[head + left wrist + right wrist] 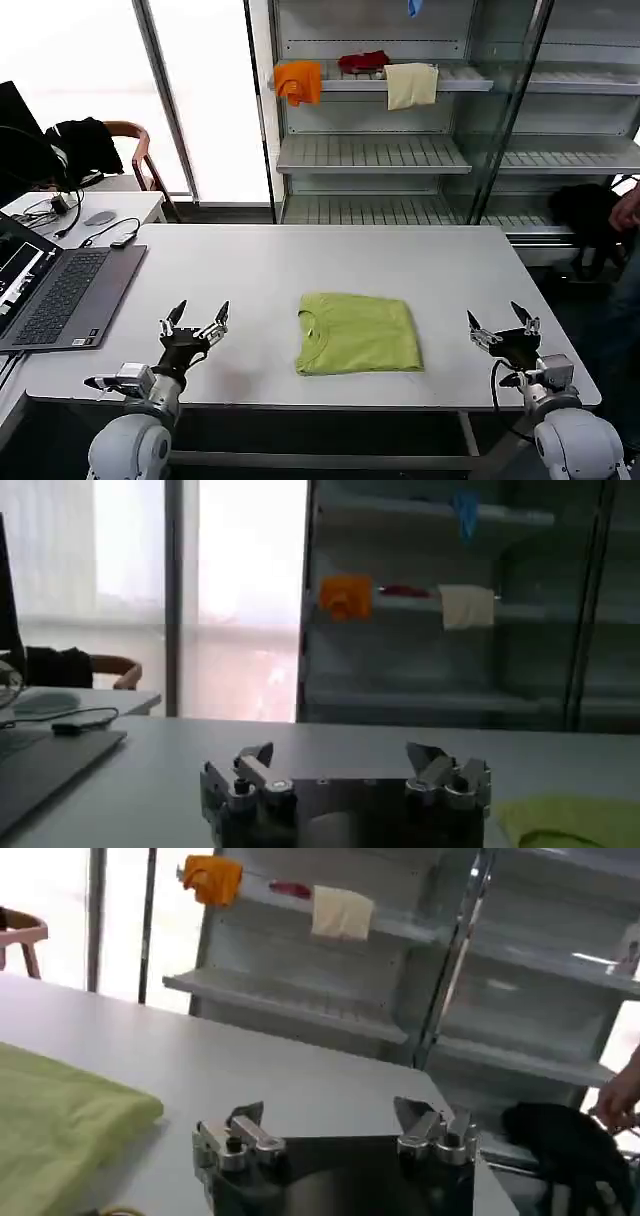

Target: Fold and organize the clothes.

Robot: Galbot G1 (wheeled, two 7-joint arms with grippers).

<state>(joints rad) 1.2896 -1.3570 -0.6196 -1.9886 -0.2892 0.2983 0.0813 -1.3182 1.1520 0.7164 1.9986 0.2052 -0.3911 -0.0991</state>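
Right, lime-green T-shirt (358, 334) lies folded into a neat rectangle, lower centre of the head view, collar toward the frame's left, flat on the white table (300, 265) near its front edge. No print visible on the upper side.

L gripper (196, 322) sits lower left of the frame, well apart from the shirt, fingers spread wide, holding nothing. From the L wrist cam I see both fingertips (256, 756) parted above the tabletop, w/ a yellow-green corner of the shirt at lower right of that frame.

R gripper (503, 326) is lower right of the head view, near the table's edge, also clear of the shirt, fingers apart and empty. R wrist cam shows the shirt's folded edge at lower left of frame.

Beyond: grey laptop (55, 290) on the table at far left. Shelf unit (400, 155) behind, upper part of frame, w/ orange cloth (299, 81), red cloth (364, 62) and cream cloth (411, 85) on an upper shelf.
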